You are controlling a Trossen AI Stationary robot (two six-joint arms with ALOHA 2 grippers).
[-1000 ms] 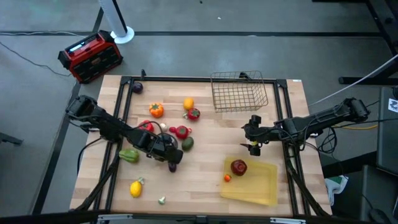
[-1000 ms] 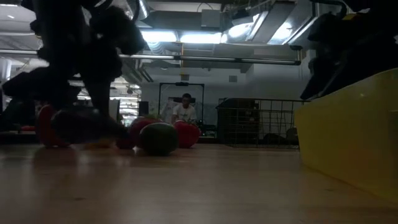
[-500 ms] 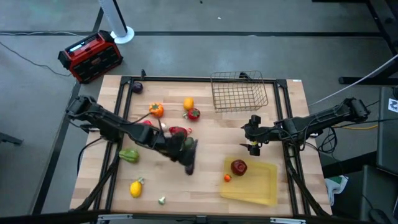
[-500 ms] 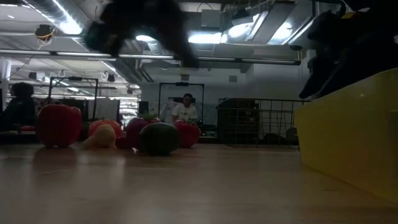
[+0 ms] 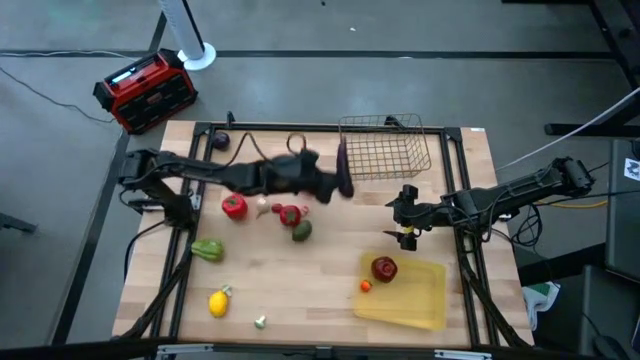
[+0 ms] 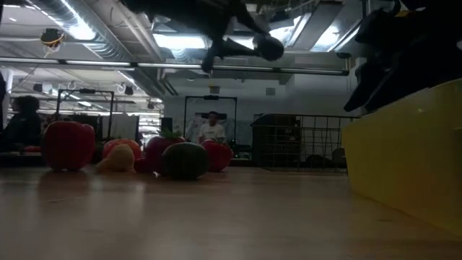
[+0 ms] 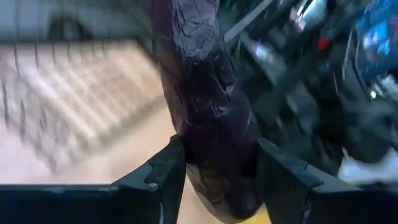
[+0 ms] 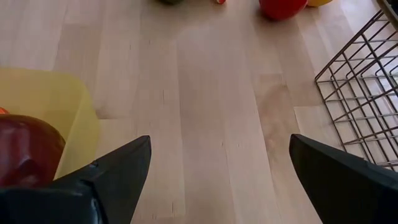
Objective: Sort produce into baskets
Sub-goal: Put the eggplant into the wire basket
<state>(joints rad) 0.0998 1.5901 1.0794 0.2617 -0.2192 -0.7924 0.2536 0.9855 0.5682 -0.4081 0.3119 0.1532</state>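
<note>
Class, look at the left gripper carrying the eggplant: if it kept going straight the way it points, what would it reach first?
Most likely the right arm. The left gripper, shut on the eggplant, points past the basket's near side, toward the right arm; height above the rim is unclear.

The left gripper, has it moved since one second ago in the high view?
Yes. The left gripper, shut on the purple eggplant, has moved from the table's middle toward the far side, and now is beside the wire basket.
</note>
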